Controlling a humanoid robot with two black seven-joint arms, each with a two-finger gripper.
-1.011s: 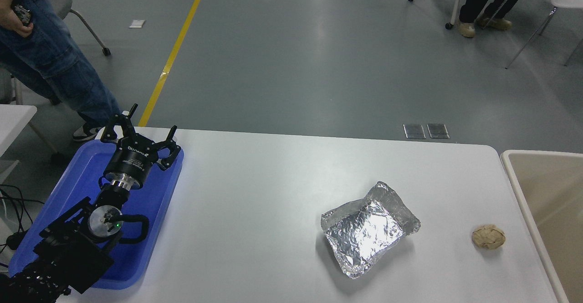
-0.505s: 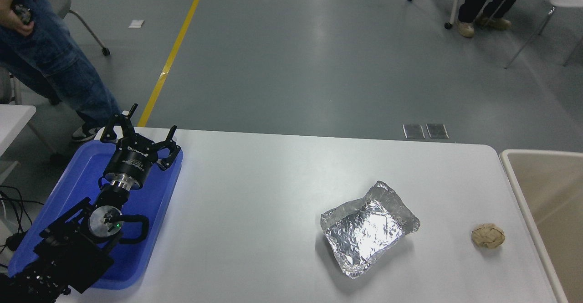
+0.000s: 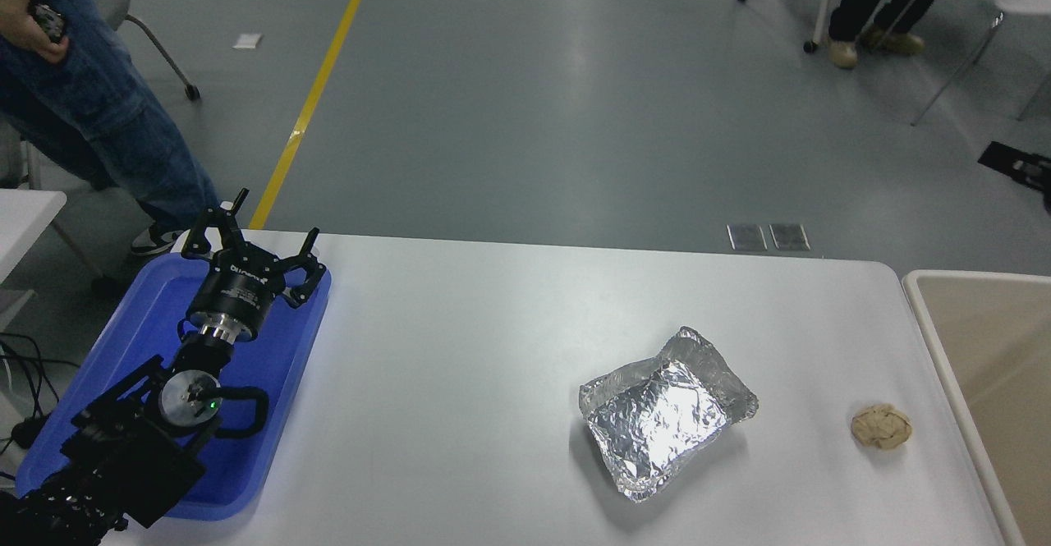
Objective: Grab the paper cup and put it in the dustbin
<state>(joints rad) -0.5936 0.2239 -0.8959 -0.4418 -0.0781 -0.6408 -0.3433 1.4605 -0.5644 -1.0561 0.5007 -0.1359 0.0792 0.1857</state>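
Note:
The paper cup is not in view anywhere on the table. The dustbin (image 3: 926, 313), beige with a pale rounded rim, stands against the table's right end and is cut off by the picture's edge. My left gripper (image 3: 263, 230) is parked open and empty over the blue tray (image 3: 139, 308) at the lower left. A black piece of my right arm or gripper (image 3: 1018, 167) shows at the right edge, high above the floor beyond the dustbin. Too little of it shows to tell how it stands.
A crinkled silver foil tray (image 3: 661, 423) lies right of the table's middle. A crumpled brown paper ball (image 3: 880, 427) lies near the dustbin. A person in jeans (image 3: 98, 111) stands at the far left; another sits at the top right.
A black piece of my right arm has come into view at the right edge. The left arm and the things on the table have not moved.

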